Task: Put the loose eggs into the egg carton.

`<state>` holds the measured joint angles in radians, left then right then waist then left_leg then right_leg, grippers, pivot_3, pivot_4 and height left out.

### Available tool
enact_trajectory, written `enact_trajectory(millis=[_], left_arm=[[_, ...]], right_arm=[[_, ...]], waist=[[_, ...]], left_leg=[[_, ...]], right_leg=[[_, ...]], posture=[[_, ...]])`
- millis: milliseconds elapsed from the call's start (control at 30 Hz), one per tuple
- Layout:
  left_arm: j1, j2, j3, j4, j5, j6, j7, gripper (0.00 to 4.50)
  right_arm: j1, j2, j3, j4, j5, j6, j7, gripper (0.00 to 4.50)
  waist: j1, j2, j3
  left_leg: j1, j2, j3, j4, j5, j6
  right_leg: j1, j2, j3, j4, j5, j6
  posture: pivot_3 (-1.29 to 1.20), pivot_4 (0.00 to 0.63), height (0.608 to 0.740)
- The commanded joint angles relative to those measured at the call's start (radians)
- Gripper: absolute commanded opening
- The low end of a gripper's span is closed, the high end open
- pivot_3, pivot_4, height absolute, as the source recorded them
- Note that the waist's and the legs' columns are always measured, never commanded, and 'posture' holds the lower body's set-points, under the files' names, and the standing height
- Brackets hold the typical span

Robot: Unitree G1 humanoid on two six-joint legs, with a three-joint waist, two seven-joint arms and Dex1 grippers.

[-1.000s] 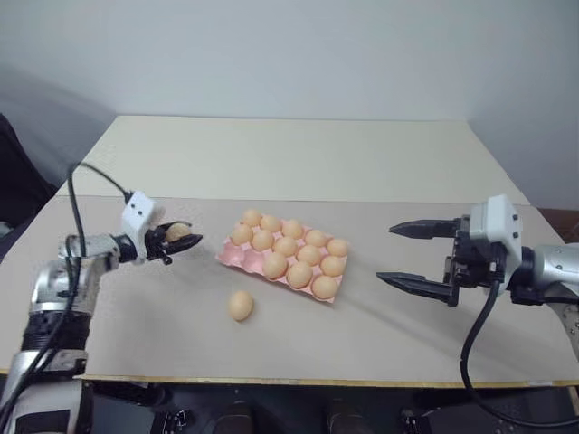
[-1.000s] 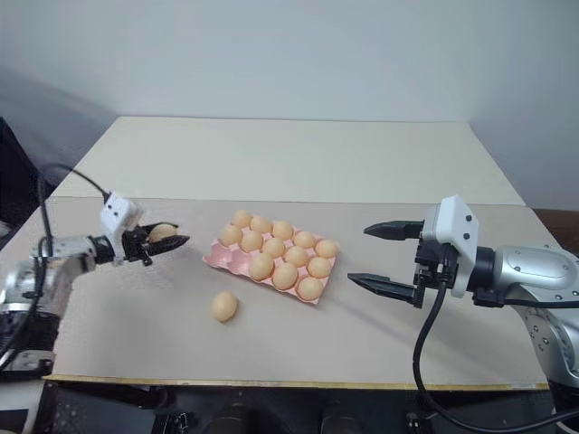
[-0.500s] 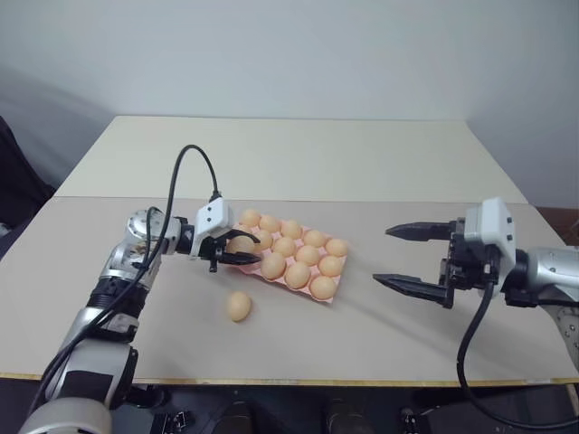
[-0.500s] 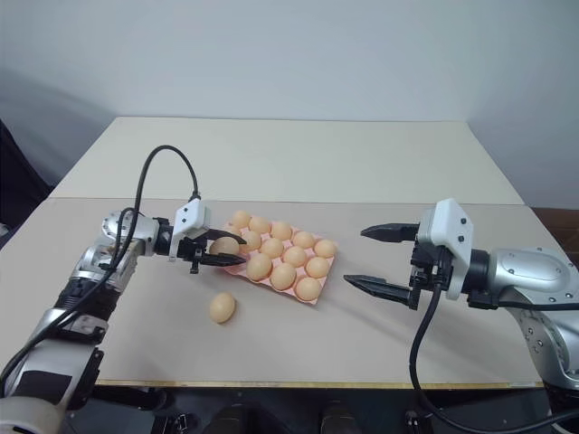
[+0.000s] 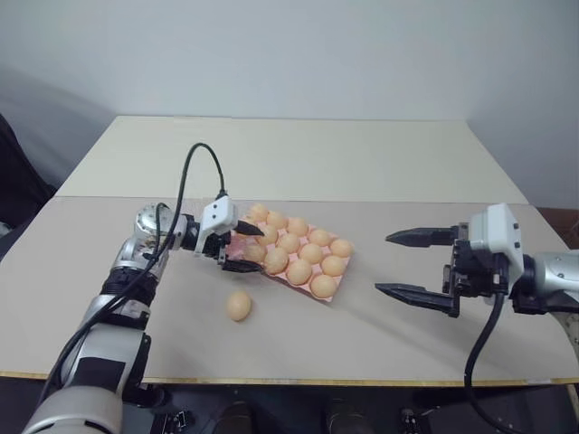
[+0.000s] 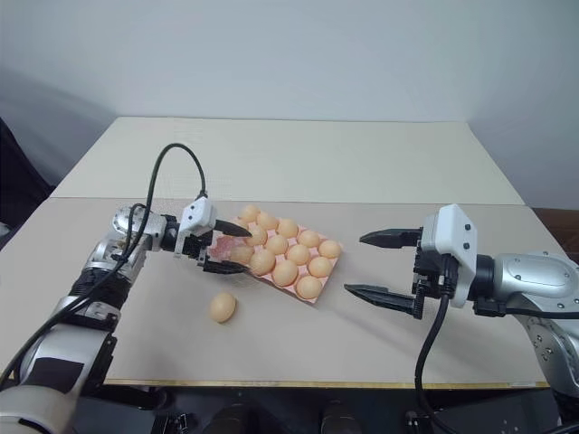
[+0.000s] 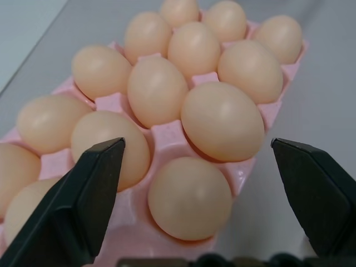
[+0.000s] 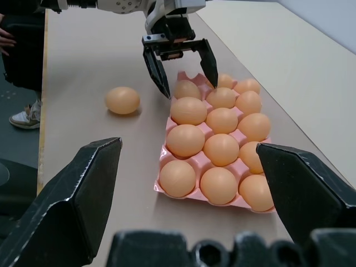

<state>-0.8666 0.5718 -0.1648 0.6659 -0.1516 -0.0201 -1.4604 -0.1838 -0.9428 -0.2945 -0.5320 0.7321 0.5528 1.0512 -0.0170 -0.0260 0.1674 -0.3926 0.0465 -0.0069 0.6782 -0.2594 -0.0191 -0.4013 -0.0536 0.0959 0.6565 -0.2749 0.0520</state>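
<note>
The pink egg carton lies mid-table, holding several tan eggs. My left gripper is open at the carton's near-left corner, one finger on each side of that corner. Between its fingers an egg rests in the front-row cup next to the empty corner cup, free of both pads. One loose egg lies on the table in front of the carton, also seen in the right wrist view as the loose egg. My right gripper hovers open and empty to the right of the carton, pointing at it.
The beige table stretches far behind the carton, with a seam across its middle. Its front edge runs close below the loose egg. A person's shoe shows beyond the table's front edge.
My left gripper carried an egg rightward from the table's left to the carton corner and opened; the egg now sits in the cup next to the empty corner cup. The right arm stayed put.
</note>
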Motion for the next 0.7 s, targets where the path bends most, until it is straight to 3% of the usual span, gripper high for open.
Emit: enact_trajectory(millis=[33, 267, 500, 700], left_arm=[[0.007, 0.066, 0.063, -0.126, -0.049, 0.042, -0.012, 4.46], [0.122, 0.27, 0.175, -0.364, -0.175, 0.209, -0.105, 4.46], [0.353, 0.479, 0.306, -0.531, -0.334, 0.219, -0.154, 4.46], [0.632, 0.506, 0.455, -0.736, -0.418, 0.26, -0.137, 4.46]], right_arm=[[-0.024, -0.014, -0.029, -0.001, 0.025, -0.009, 0.013, 4.5], [-0.039, -0.016, -0.022, 0.013, 0.043, -0.002, 0.044, 4.5], [-0.049, -0.065, 0.002, 0.054, 0.036, -0.022, 0.156, 4.5], [-0.072, -0.085, 0.046, 0.094, 0.002, -0.061, 0.24, 4.5]], waist=[[-0.002, 0.0, 0.0], [-0.01, 0.0, 0.0], [-0.017, 0.0, 0.0], [-0.019, 0.0, 0.0]], left_leg=[[0.0, 0.0, 0.0, 0.0, 0.0, 0.0], [0.0, 0.001, 0.0, 0.0, 0.0, 0.0], [0.001, 0.001, 0.0, -0.001, 0.0, 0.0], [0.001, 0.002, 0.001, -0.001, 0.0, 0.0]], right_leg=[[0.0, 0.0, 0.0, 0.0, 0.0, 0.0], [0.0, 0.0, 0.0, 0.001, 0.0, 0.0], [0.0, 0.0, 0.0, 0.0, 0.0, 0.0], [0.0, 0.0, 0.0, 0.0, 0.0, 0.0]], posture=[[0.0, 0.15, 0.74], [0.0, 0.15, 0.74], [0.0, 0.15, 0.74], [0.0, 0.15, 0.74]])
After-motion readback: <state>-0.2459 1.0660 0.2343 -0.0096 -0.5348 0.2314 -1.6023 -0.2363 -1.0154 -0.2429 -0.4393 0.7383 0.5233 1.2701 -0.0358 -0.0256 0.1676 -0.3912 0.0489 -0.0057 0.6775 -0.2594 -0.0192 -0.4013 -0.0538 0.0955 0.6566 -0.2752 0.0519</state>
